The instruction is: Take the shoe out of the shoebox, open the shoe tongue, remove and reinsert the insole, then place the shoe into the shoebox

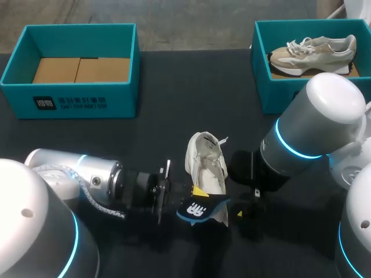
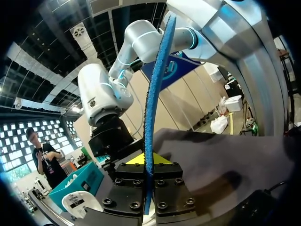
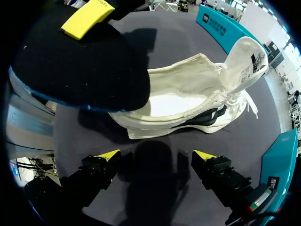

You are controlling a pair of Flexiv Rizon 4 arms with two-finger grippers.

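A white shoe (image 1: 206,162) (image 3: 197,94) rests on the dark table at the middle, its tongue pulled back and its opening showing. My left gripper (image 1: 197,193) (image 2: 146,162) is shut on a black insole with a blue edge (image 1: 203,209) (image 2: 153,103) (image 3: 80,70), holding it just in front of the shoe's heel end. My right gripper (image 1: 243,208) (image 3: 155,155) stands open beside the shoe with nothing between its fingers; the insole hangs just ahead of it. An empty teal shoebox (image 1: 69,98) stands at the back left.
A second teal shoebox (image 1: 266,87) at the back right holds a beige shoe (image 1: 313,52). My right arm's elbow (image 1: 324,116) rises over that box's front edge. Bare table lies between the two boxes.
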